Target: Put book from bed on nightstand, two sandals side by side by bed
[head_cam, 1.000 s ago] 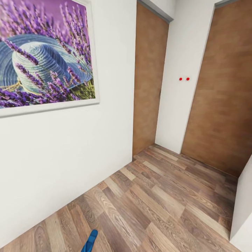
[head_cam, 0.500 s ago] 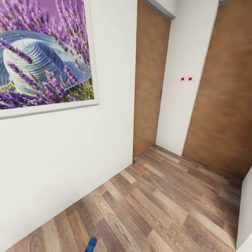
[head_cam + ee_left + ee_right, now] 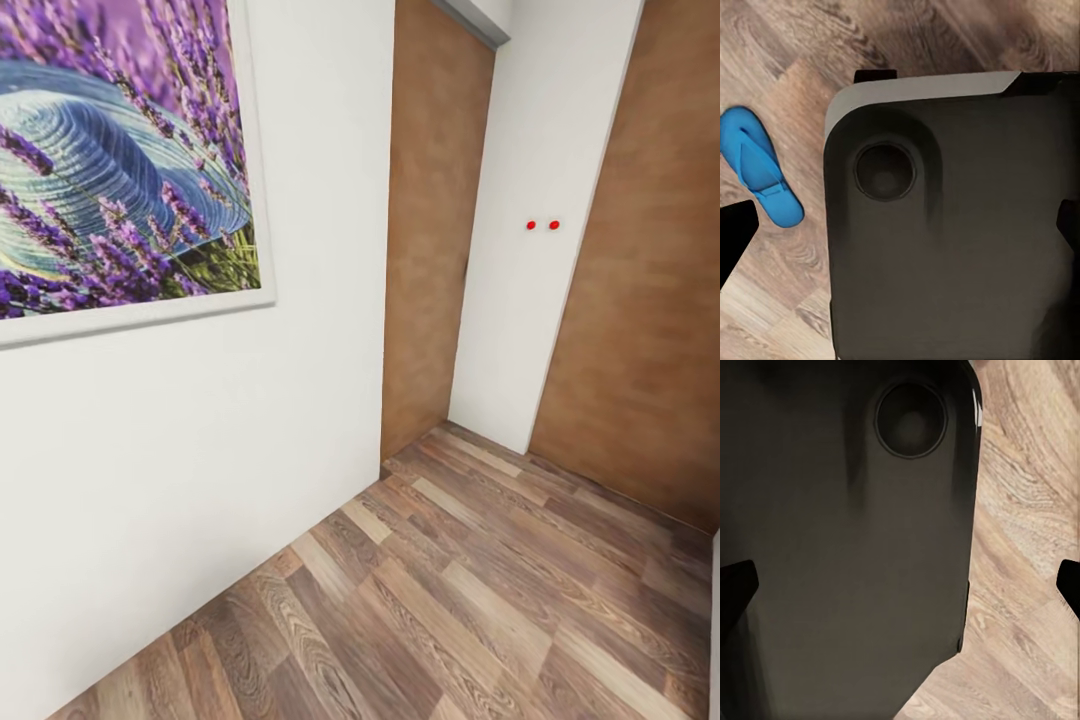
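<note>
Here, with one blue sandal (image 3: 761,178) on the wood floor (image 3: 470,590) beside the robot's dark base (image 3: 952,225) and each tool's spread impossible to tell, the robot should turn slowly from the picture wall (image 3: 200,460).

Corridor corner, robot base over floor, one sandal beside it.
Head view: wall (image 3: 200,440) runs along the left with a framed picture (image 3: 120,160) hung on it; past its far end a door (image 3: 430,230), then a wall section (image 3: 540,200), then another door (image 3: 650,300) at right; floor (image 3: 450,600) in front. Left wrist view: sandal (image 3: 761,176) lies flat on the floor, just beside the robot base (image 3: 952,225), apart from it.
</note>
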Robot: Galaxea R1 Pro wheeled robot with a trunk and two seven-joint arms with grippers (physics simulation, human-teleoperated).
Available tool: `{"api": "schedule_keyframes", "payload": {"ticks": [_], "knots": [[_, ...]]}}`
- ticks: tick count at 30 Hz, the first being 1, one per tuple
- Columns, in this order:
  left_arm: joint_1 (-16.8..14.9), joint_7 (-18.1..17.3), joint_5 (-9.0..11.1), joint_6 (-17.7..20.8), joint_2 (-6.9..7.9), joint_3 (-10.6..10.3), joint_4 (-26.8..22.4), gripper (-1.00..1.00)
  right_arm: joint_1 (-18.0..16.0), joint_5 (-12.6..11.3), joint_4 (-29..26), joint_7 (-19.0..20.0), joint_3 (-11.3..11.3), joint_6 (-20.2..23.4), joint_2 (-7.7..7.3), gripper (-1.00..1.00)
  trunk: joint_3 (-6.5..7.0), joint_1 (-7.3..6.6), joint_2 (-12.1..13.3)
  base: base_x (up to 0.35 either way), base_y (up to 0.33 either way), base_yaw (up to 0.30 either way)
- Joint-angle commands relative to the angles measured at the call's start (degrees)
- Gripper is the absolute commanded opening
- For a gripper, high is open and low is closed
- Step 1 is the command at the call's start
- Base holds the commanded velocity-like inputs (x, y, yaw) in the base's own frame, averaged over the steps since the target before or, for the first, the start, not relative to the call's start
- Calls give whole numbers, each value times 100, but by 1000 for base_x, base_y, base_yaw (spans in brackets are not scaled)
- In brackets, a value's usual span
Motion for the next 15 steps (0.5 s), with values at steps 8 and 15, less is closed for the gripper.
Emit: {"api": "schedule_keyframes", "payload": {"ticks": [8, 15], "knots": [[-2, -1, -4, -11, 3, 0, -54, 100, -1, 4, -1, 1, 13, -1, 0, 100, -4, 1, -2, 39, 0, 0], [-1, -1, -3, -11, 5, 0, -61, 100, -1, -3, -1, 7, 11, -1, 0, 100, -4, 1, -2, 2, 0, 0]]}}
